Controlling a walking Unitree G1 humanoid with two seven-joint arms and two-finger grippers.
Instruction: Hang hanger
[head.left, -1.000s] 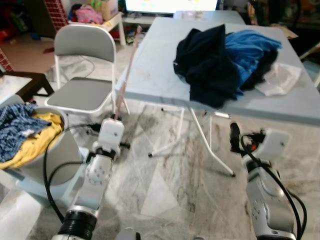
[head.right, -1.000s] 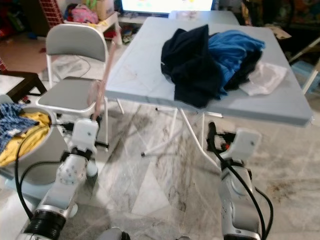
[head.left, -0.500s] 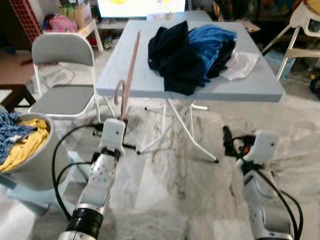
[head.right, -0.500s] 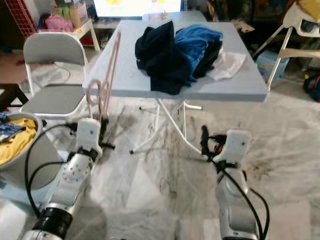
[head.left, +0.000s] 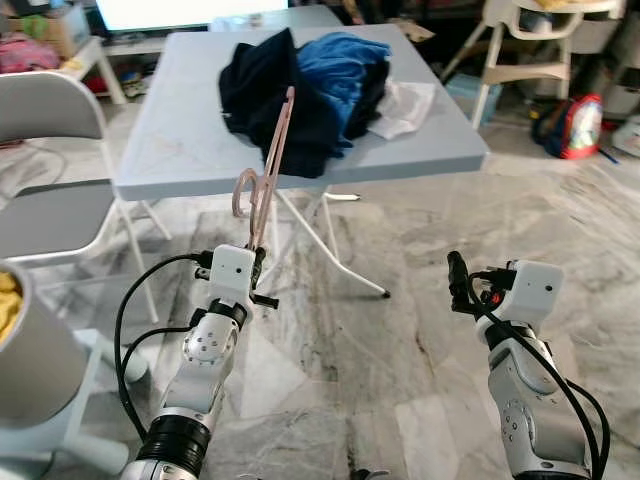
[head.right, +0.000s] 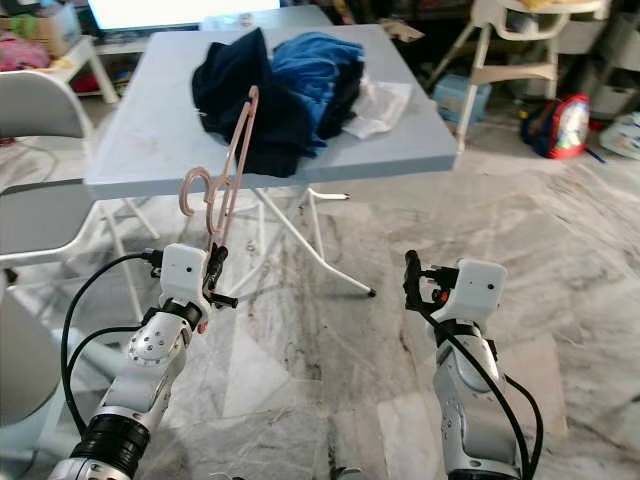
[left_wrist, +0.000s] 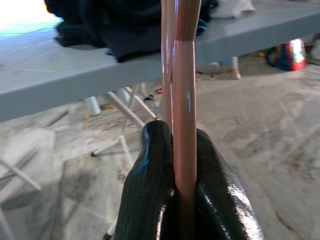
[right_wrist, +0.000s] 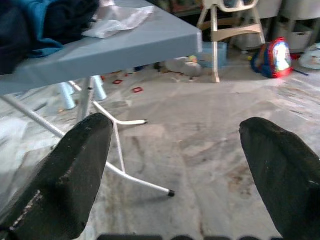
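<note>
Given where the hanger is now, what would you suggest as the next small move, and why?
Probably keep turning to look for a rail: the left end effector is shut on the pink hanger, yet only the table with clothes is ahead.

Open marble floor (head.left: 400, 330) lies ahead of both arms and to the robot's right. The folding table (head.left: 180, 150) stands directly ahead, its crossed white legs (head.left: 330, 250) occupying the space beneath. A pile of dark and blue clothes (head.left: 300, 90) covers the tabletop's middle; its near-left part is bare. A grey folding chair (head.left: 50, 200) and a laundry bin (head.left: 30, 350) block the left side. A high chair (head.left: 525, 50) and a red backpack (head.left: 575, 125) stand far right.
</note>
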